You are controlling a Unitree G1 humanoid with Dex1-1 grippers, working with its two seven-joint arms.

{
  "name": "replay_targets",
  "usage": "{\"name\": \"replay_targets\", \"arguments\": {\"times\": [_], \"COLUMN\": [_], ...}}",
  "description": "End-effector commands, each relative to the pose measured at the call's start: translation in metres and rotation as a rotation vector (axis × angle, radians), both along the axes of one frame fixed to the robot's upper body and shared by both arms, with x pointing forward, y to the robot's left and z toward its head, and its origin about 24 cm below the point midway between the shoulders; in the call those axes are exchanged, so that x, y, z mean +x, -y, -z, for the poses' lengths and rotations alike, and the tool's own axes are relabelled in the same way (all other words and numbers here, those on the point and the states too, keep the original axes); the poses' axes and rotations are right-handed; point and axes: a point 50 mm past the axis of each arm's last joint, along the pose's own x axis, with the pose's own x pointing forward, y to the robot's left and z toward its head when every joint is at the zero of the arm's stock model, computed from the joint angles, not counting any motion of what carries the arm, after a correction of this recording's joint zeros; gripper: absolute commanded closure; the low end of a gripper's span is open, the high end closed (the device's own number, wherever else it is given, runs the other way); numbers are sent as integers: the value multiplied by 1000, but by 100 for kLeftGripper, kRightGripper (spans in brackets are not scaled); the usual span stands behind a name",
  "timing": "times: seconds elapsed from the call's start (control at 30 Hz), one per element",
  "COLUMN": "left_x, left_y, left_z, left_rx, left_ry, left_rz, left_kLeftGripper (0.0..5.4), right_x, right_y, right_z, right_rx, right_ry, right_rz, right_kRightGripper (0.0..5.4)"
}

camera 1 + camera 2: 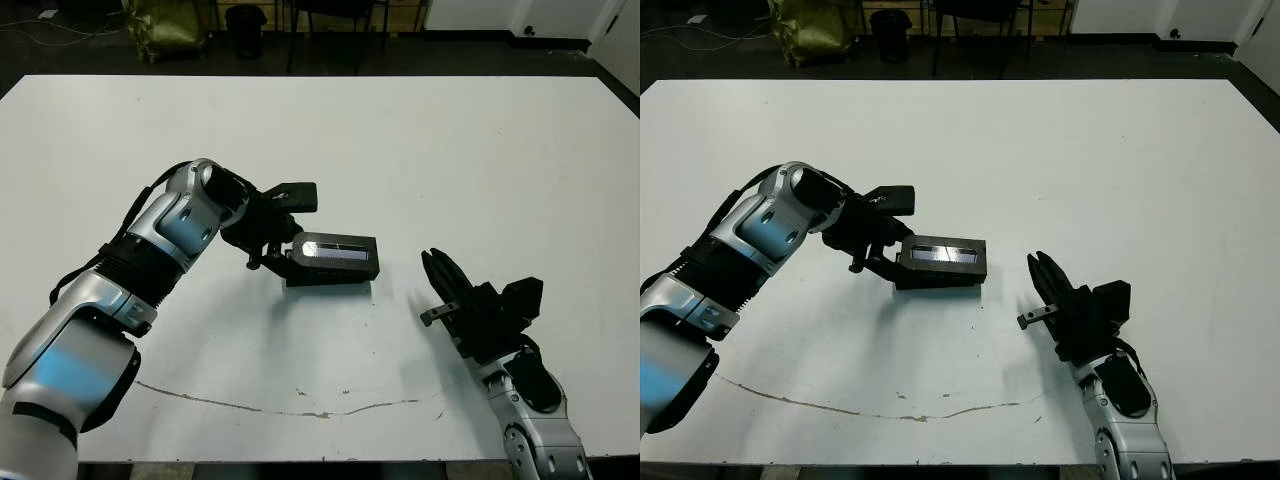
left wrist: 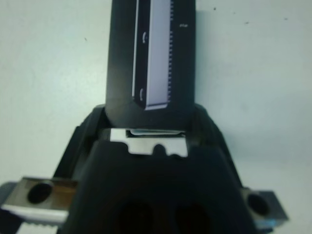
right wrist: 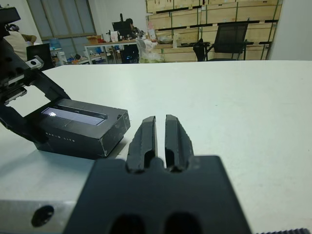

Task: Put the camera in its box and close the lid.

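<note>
Between the left tool's (image 1: 283, 252) fingers sits one short end of the closed box, lid (image 1: 334, 250) on, clamped on the tabletop (image 1: 480, 150) — press evenly, then release straight back — while the right tool (image 1: 437, 272), fingers together, waits nearby.

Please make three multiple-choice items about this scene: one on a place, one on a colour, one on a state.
1. Where is the flat black lid with the silvery stripe?
A. On the box
B. Beside the box
C. In the right gripper

2. What colour is the table?
A. White
B. Brown
C. Green

3. How are the right gripper's fingers?
A. Wide apart
B. Close together, holding nothing
C. Shut on the lid

Answers: 1 A, the lid covers the box, with the left gripper at its end. 2 A, both eye views show white. 3 B, right wrist view shows only a narrow slit.
</note>
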Motion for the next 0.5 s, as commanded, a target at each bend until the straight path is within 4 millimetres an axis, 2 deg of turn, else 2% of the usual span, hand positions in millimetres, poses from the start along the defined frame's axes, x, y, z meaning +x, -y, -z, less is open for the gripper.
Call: {"name": "replay_targets", "arguments": {"times": [0.03, 0.5], "left_x": [3, 3], "left_y": [-10, -9], "left_z": [1, 0], "left_rx": [65, 96], "left_ry": [35, 27], "left_rz": [-33, -14], "left_kLeftGripper": [297, 297], "right_x": [-3, -1], "right_y": [2, 3], "right_z": [5, 7], "right_rx": [-13, -2], "right_ry": [-41, -37], "right_rz": [18, 7], "right_kRightGripper": [540, 540]}}
